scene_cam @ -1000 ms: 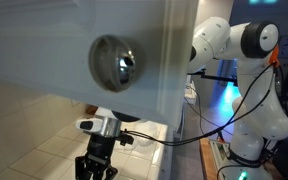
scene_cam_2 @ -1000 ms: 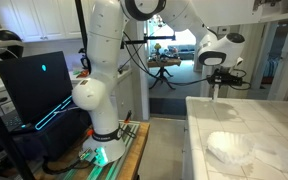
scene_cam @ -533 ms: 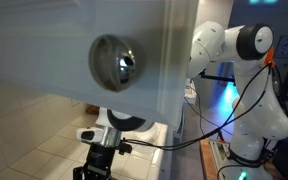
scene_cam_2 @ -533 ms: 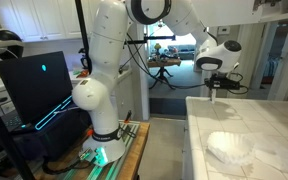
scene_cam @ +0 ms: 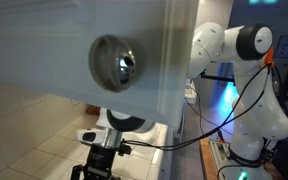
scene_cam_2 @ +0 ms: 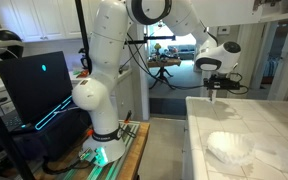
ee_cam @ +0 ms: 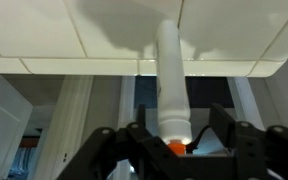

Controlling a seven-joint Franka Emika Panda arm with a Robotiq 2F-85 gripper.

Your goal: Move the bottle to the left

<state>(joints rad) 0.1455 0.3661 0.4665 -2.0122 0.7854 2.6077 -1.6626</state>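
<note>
Bottle [ee_cam: 170, 80] (white, orange-capped) sits untouched between spread fingers [ee_cam: 136, 142] of the end effector [ee_cam: 181, 140].

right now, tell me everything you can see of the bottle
In the wrist view the bottle is a slim, plain white cylinder, plastic by its look, with an orange cap at the end nearest the camera. That capped end sits between the jaws of the gripper, with a gap showing on each side, so nothing visibly clamps it. Its far end points at the white tiled counter, where its soft shadow falls.
</note>
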